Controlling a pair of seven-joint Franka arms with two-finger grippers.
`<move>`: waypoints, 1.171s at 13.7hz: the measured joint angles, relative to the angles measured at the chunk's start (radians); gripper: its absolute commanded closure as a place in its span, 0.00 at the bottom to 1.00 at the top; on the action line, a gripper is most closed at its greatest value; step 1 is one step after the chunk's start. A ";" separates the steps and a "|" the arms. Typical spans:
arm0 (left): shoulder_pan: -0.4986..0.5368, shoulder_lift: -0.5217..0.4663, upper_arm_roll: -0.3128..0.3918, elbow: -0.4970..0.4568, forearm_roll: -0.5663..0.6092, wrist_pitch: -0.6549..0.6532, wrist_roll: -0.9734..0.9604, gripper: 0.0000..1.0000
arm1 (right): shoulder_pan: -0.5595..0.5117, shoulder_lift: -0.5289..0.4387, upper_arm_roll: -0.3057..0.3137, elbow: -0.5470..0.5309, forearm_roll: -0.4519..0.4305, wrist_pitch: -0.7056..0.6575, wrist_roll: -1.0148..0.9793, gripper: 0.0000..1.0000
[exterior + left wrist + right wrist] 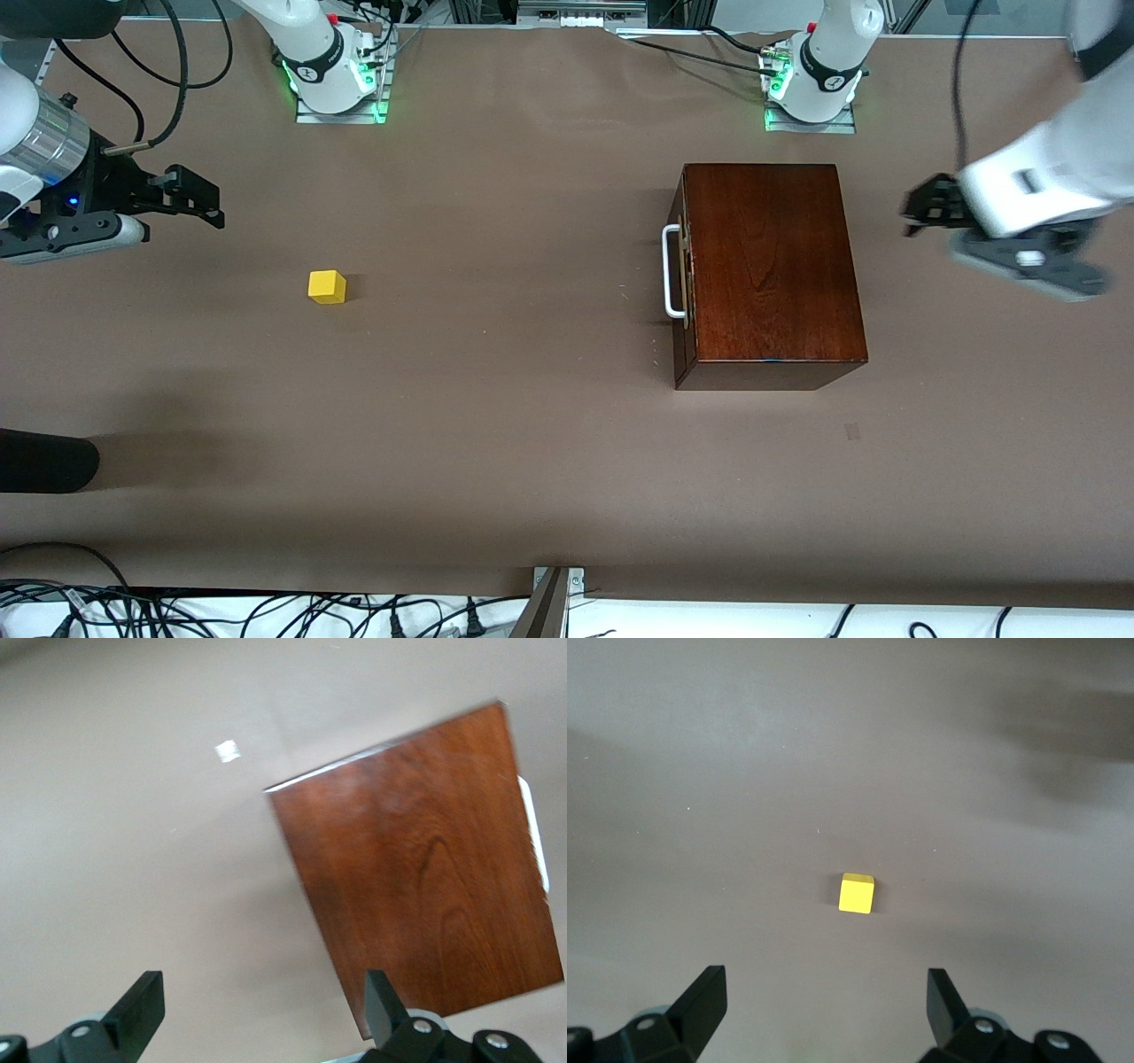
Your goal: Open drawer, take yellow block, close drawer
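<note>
The brown bench (532,425) carries two things, well apart from each other. The dark reddish-brown wooden box (775,266) sits toward the left arm's end of the bench, close to the edge where the arm bases stand, just in front of the left arm's base. Its drawer (680,275) is shut, the dark front flush with the box body, and the white U-shaped handle (671,271) on that front faces the right arm's end of the bench. The yellow block (327,287) lies out on the bare bench surface toward the right arm's end, roughly level with the handle as seen from the front camera, with nothing touching it.

The left hand (921,213) hangs in the air over the bench's end edge on the left arm's side, beside the box and apart from it. Its fingers (142,1005) stand wide apart with nothing between them, and the left wrist view looks down past them onto the glossy top of the box.

The right hand (199,199) hovers over the bench near the end edge on the right arm's side, not over the block. Its fingers (704,997) are spread wide and hold nothing; in the right wrist view the block shows on the bench between and ahead of them, well clear of both.
</note>
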State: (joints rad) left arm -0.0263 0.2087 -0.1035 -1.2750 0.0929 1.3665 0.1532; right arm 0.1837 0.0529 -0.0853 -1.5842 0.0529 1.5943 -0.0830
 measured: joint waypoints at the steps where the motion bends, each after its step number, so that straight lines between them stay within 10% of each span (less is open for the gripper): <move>1: 0.001 -0.030 0.027 -0.026 -0.002 0.021 -0.062 0.00 | 0.000 0.000 0.001 0.000 -0.006 0.000 0.000 0.00; 8: 0.008 -0.255 0.088 -0.350 -0.053 0.210 -0.252 0.00 | 0.000 0.000 0.006 0.003 -0.037 0.001 0.000 0.00; 16: 0.018 -0.261 0.087 -0.383 -0.072 0.219 -0.262 0.00 | -0.008 0.002 0.005 0.043 -0.043 -0.006 0.000 0.00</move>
State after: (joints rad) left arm -0.0084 -0.0518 -0.0168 -1.6582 0.0212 1.5851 -0.1091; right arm 0.1757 0.0553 -0.0799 -1.5415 0.0094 1.5881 -0.0830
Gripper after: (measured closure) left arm 0.000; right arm 0.000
